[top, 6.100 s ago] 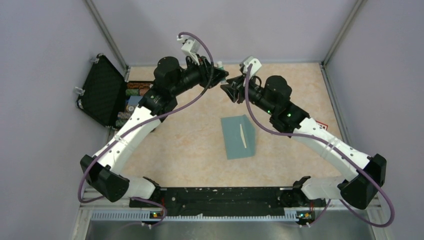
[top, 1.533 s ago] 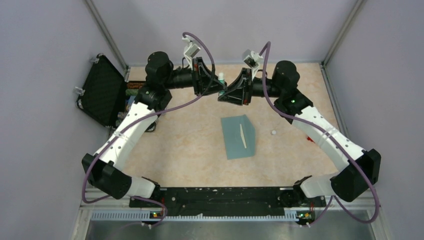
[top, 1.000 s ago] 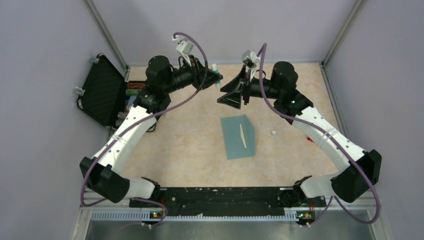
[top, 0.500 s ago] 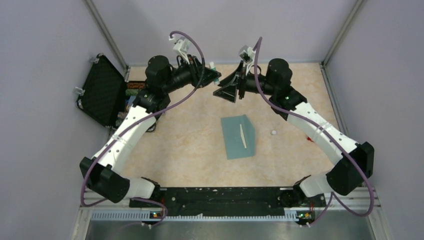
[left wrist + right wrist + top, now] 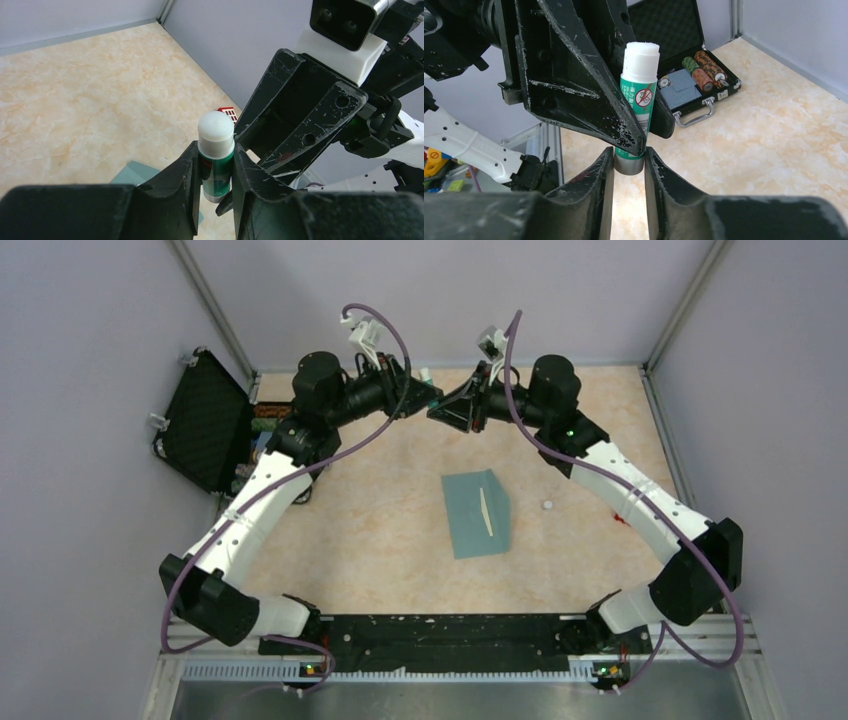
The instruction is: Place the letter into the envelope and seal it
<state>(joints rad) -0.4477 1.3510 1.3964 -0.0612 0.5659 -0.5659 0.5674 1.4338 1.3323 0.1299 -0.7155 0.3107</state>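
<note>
Likely for winding, the glue stick is clamped at twelve o'clock: body by left gripper, base by right gripper.

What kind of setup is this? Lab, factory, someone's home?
Most likely a lab test cell for robot trials. A left arm and a right arm are bolted to a black rail at the table's near edge. Plain walls sit in metal posts. The staged props are an envelope and an open case.
</note>
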